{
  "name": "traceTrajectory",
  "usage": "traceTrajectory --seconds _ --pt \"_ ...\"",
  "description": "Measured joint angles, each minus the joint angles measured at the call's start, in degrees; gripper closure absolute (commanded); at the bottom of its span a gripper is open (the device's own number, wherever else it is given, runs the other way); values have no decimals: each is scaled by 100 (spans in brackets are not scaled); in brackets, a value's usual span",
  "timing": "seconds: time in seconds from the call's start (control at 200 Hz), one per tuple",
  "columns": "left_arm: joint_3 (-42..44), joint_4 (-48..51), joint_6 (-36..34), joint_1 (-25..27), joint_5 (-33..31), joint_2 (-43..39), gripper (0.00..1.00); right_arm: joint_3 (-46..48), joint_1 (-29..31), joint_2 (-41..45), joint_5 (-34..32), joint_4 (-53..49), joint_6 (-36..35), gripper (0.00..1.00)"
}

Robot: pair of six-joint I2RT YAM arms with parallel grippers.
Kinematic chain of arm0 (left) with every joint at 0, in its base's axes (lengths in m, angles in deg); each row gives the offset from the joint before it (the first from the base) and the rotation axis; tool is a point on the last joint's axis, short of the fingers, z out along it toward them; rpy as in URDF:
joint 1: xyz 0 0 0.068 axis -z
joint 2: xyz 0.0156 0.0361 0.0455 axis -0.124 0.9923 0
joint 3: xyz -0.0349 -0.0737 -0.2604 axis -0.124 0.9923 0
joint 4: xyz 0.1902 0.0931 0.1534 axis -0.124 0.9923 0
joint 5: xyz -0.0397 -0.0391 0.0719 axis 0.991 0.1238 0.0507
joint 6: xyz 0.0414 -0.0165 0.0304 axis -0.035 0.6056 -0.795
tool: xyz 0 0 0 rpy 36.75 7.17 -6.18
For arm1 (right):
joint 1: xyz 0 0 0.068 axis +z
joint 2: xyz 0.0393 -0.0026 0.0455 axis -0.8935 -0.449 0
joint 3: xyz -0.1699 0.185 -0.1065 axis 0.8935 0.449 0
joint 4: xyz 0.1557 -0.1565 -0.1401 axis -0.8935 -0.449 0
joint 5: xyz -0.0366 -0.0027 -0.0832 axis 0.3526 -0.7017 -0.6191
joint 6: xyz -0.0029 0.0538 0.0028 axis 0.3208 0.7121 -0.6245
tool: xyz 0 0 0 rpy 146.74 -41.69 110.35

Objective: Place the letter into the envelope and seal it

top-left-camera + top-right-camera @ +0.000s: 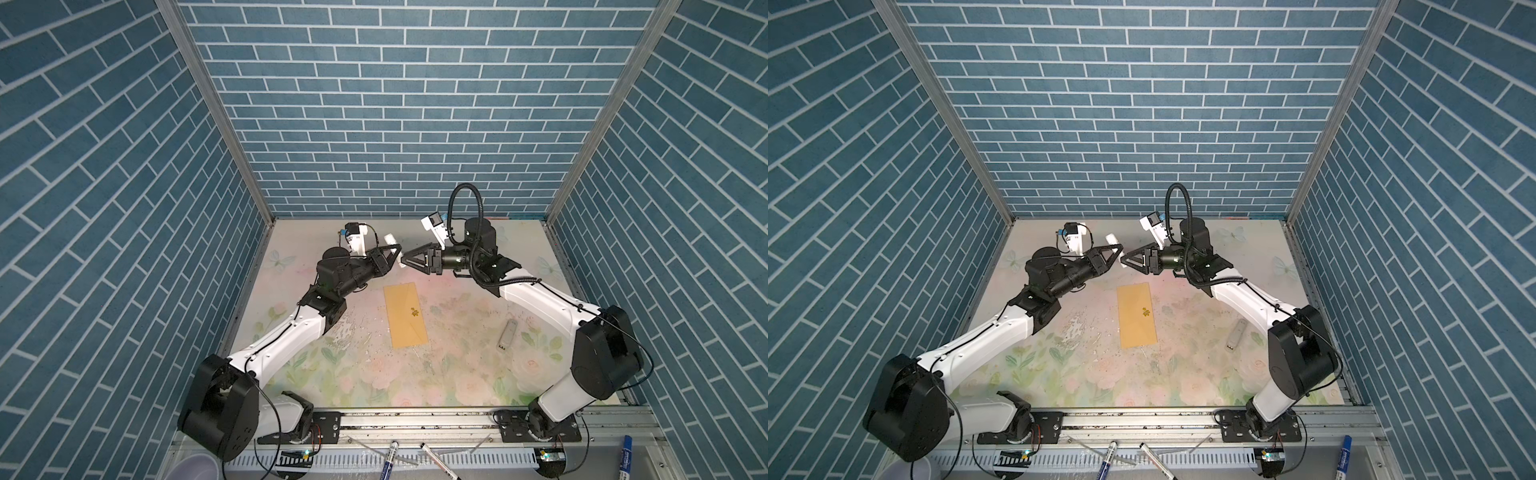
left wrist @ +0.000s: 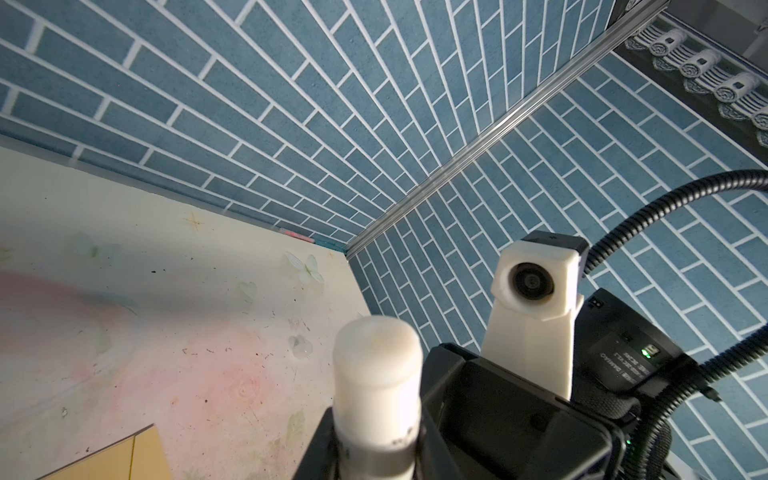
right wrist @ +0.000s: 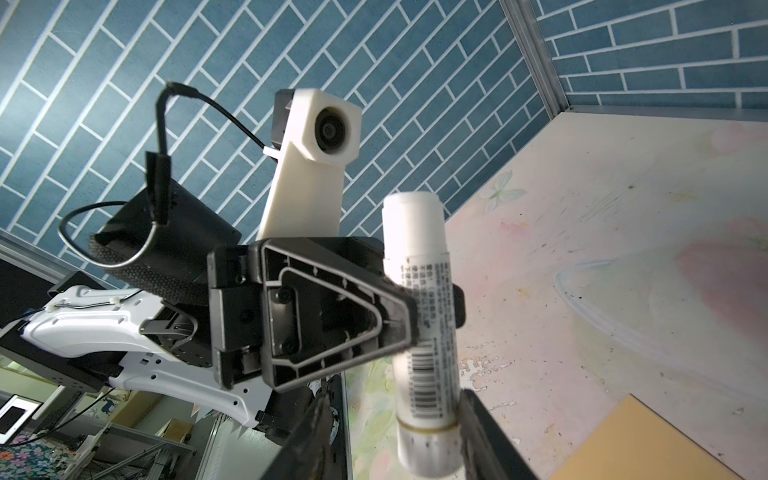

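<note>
Two robot arms meet over the far middle of a floral-printed bench, sharing one white glue stick. The left gripper is clamped across the middle of the stick's labelled body, which shows plainly in the right wrist view. The right gripper has its jaws on either side of the stick's lower end. A sliver of bench shows beside one finger, so it does not grip yet.

The stick stands tilted, its rounded white end pointing up and toward the far wall.

One golden-tan envelope lies flat in the middle of the bench, emblem side up. Its long axis runs from the far edge toward the near edge, slightly skewed. Its far short end sits just on the near side of both grippers and below them, about equally close to each.

No letter shows in any view; it may already be inside.

A single small grey oblong object lies toward the right edge, well apart from the envelope. Three marker pens lie beyond the near edge, by the rail.
</note>
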Motion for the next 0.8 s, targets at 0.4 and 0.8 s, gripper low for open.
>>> traceTrajectory --seconds 0.4,0.8 --pt "-2 -11 46 0 7 0 100 0 13 -164 39 -13 7 63" --pt "-11 -46 149 -2 24 24 100 0 33 -170 -122 -136 -63 100"
